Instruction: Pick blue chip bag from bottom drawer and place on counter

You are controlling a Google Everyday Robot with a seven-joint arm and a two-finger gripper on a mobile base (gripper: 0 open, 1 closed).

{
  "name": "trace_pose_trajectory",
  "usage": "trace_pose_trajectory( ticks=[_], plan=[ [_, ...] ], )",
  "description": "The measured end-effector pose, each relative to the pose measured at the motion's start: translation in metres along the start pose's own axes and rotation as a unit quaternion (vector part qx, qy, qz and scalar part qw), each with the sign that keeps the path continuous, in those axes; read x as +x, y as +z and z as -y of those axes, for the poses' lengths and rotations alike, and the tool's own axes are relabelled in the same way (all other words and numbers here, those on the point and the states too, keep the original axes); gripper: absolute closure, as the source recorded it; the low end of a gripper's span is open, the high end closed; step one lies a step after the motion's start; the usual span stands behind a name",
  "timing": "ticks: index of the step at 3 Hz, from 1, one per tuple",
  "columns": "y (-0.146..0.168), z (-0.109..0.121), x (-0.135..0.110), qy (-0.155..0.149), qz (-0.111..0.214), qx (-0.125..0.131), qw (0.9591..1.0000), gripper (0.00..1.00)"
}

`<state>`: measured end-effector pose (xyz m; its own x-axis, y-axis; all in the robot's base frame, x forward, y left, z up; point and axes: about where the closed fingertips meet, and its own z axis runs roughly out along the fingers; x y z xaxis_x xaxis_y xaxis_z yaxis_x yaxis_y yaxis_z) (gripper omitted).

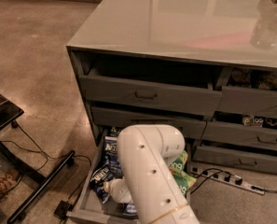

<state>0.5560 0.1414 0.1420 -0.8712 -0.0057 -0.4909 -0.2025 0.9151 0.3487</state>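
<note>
The crinkled dark blue chip bag with white lettering (111, 157) lies in the left half of the pulled-out dark grey bottom drawer (88, 194), with green snack bags (181, 171) to its right. The white robot arm (149, 171) bends down into the drawer. Its gripper (114, 190) sits low by the blue bag, and whether it is open or closed cannot be told. The glossy grey counter (198, 27) spreads above.

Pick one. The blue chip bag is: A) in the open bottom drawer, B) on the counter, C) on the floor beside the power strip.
A: the blue chip bag lies inside the bottom drawer, with the hand down in the drawer beside it, not up on the counter.
</note>
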Motion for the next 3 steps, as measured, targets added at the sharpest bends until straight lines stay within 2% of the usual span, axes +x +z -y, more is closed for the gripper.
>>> trace_pose_trajectory(
  ticks=[1, 2, 3],
  plan=[
    [0.0025, 0.0002, 0.0000, -0.004, -0.005, 0.007, 1.0000, 0.47],
    [0.0047, -0.0002, 0.0003, -0.006, -0.009, 0.014, 0.9998, 0.65],
    [0.0047, -0.0002, 0.0003, -0.006, -0.009, 0.014, 0.9998, 0.90]
  ],
)
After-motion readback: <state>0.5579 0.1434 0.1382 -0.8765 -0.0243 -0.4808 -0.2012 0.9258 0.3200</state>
